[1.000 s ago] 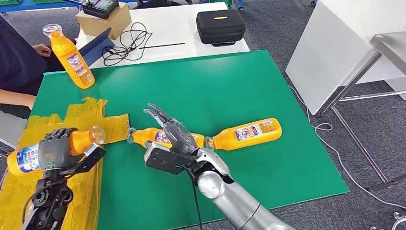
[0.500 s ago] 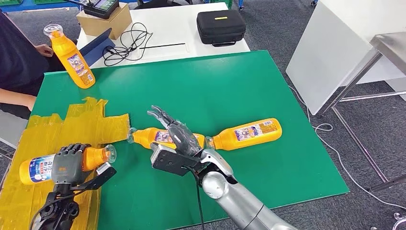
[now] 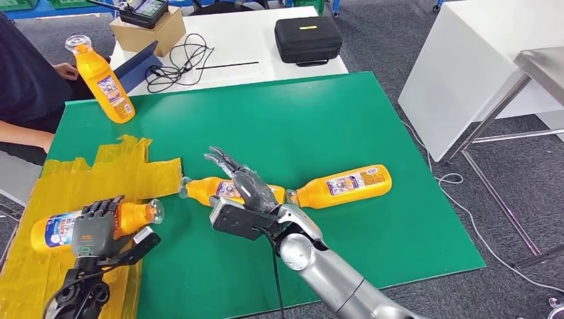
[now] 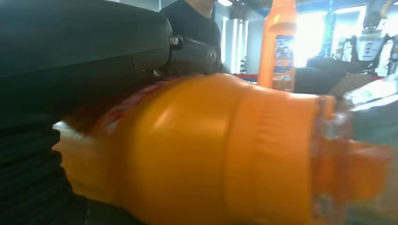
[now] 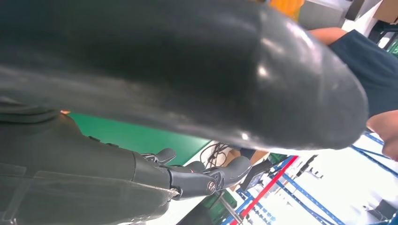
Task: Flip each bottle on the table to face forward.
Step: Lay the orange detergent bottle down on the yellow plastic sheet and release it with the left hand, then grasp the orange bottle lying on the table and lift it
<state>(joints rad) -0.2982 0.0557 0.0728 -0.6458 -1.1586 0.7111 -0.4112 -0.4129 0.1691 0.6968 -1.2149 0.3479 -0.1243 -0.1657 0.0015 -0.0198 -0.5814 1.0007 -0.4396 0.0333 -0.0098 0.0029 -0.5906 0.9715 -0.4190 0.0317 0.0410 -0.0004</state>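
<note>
Bottles lie and stand across the green counter (image 3: 319, 119). One orange bottle (image 3: 56, 227) lies on the yellow sheet (image 3: 100, 176) at the near left edge, its clear cap pointing toward the counter's middle; the left hand (image 3: 96, 229) is over the middle of its body, fingers opening to let it go, and the left wrist view shows the same orange neck (image 4: 225, 150) close against the hand. A second bottle (image 3: 209, 189) lies near the middle with the right hand (image 3: 243, 186) hovering high over it, fingers spread and reaching past it; it does not grip it. A third bottle (image 3: 342, 185) lies just beside it, to the right. A fourth bottle (image 3: 103, 83) stands tilted at the far left corner, near a person's arm (image 3: 26, 136).
</note>
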